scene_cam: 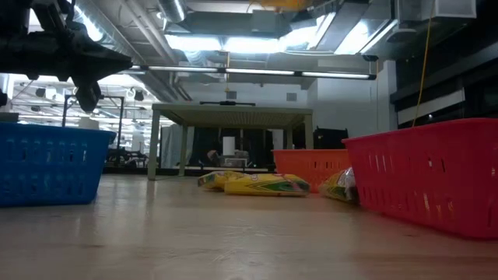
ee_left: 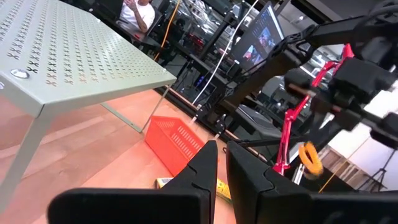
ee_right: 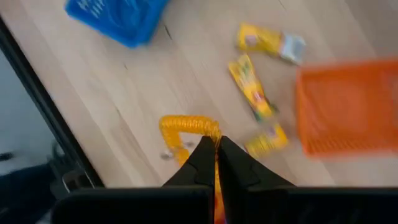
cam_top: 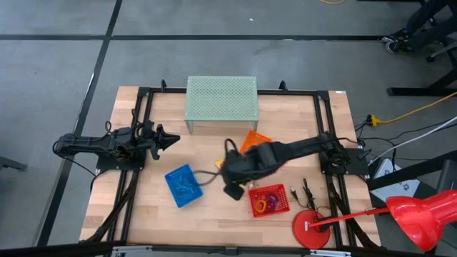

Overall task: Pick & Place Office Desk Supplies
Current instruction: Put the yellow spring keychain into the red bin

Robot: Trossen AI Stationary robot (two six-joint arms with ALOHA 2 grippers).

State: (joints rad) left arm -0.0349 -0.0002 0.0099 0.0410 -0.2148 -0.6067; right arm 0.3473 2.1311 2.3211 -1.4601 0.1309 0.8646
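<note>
The pale wooden tabletop (cam_top: pixel 214 153) stands on a grey floor (cam_top: pixel 57 64) with dark seams. Above it, long ceiling lights (scene_cam: pixel 257 72) shine between silver ducts (scene_cam: pixel 342 23).

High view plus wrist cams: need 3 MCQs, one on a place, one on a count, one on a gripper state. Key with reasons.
1. Where is the pale green perforated stand?
A. At the table's far edge, centre
B. Inside the blue basket
C. Under the left arm

2. How many small coloured baskets are on the table?
A. One
B. Three
C. Five

3. What is the right gripper doing?
A. Wide open, holding nothing
B. Shut on an orange coiled loop
C. Shut on a yellow pack

Key:
1 A, the high view shows it there.
2 B, blue basket, orange basket, red basket.
3 B, orange coiled loop hangs from its closed fingers.
</note>
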